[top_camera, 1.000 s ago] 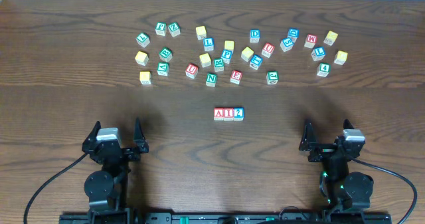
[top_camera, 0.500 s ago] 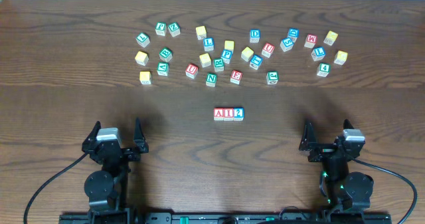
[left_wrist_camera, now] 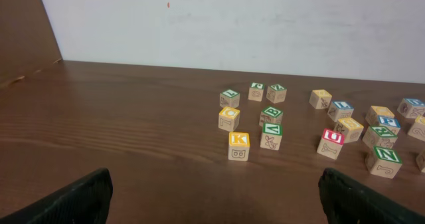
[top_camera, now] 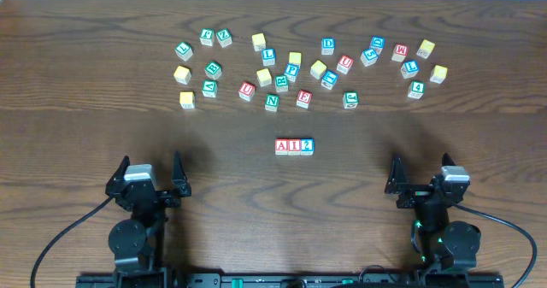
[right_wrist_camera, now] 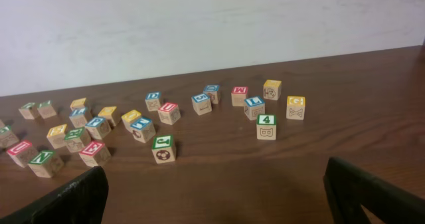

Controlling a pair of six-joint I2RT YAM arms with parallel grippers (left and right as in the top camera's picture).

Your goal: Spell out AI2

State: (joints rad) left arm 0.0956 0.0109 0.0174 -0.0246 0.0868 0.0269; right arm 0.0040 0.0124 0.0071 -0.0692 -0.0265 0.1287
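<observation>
Nothing shifts since earlier: A cube (top_camera: 282,146), I cube (top_camera: 294,146) and 2 cube (top_camera: 307,146) touch in a row; left gripper (top_camera: 150,165) at 7 o'clock and right gripper (top_camera: 420,167) at 5 o'clock gape empty, best kept clear.

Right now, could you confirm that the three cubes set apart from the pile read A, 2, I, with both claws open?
Not quite: the overhead view shows them reading A, I, 2. The left claw and right claw are indeed open.
</observation>
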